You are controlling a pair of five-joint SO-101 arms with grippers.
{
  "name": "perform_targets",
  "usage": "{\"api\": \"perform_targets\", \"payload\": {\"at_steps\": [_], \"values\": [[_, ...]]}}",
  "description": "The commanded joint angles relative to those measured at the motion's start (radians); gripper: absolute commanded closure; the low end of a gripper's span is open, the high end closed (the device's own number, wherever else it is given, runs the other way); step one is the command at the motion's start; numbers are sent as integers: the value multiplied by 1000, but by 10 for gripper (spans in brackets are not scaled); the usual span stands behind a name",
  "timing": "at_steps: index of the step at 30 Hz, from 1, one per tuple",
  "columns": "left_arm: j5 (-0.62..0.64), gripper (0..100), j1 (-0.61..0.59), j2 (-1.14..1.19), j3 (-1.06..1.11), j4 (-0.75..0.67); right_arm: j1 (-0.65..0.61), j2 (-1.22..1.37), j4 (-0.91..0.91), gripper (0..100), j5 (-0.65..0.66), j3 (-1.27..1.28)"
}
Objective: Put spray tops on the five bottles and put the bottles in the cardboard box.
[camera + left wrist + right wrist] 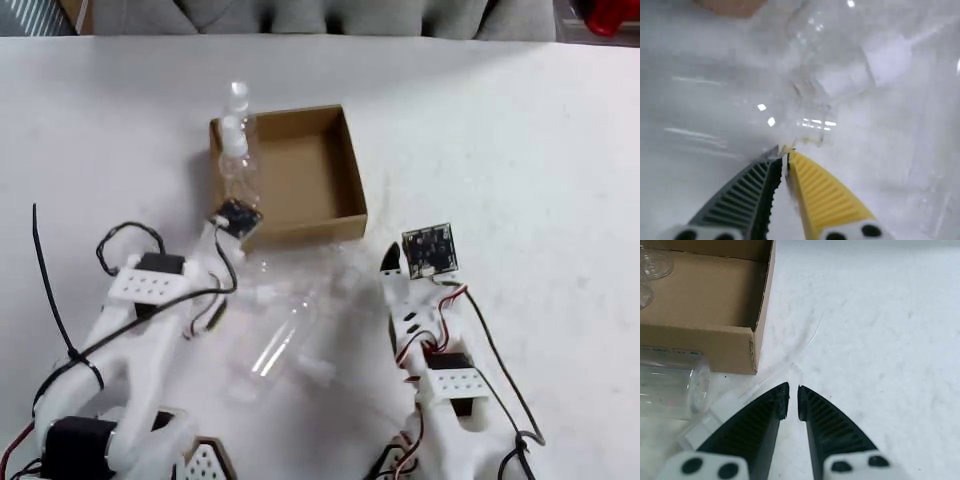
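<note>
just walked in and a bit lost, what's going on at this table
Two arms are working on clear spray bottles. Two capped bottles stand in the cardboard box. In front of it, loose bottles lie on the table. The left gripper is shut, tips against clear plastic; the right gripper is slightly open over the table.

A white table (520, 130) is serving as a makeshift robotics bench in what is looking like a home or lounge room rather than a fitted lab. A grey tufted seat (350, 15), soft furniture of the living-room kind, is standing along its far edge. On the near side two small white arms, left (130, 330) and right (445, 385), are sitting with bare circuit boards (430, 250) and loose cables (52, 285) showing, giving it a hobby-built look.
</note>
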Motion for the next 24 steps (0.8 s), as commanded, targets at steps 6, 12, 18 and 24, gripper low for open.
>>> {"api": "perform_targets", "payload": {"at_steps": [6, 12, 18, 24], "values": [[176, 980, 15, -2, -58, -118, -4, 2, -1, 984, -3, -6], [-126, 980, 4, -113, -130, 60, -4, 2, -1, 984, -3, -6], [-601, 980, -47, -303, -189, 167, -4, 2, -1, 984, -3, -6], [-761, 928, -68, -352, -192, 212, -4, 2, -1, 984, -3, -6]]}}
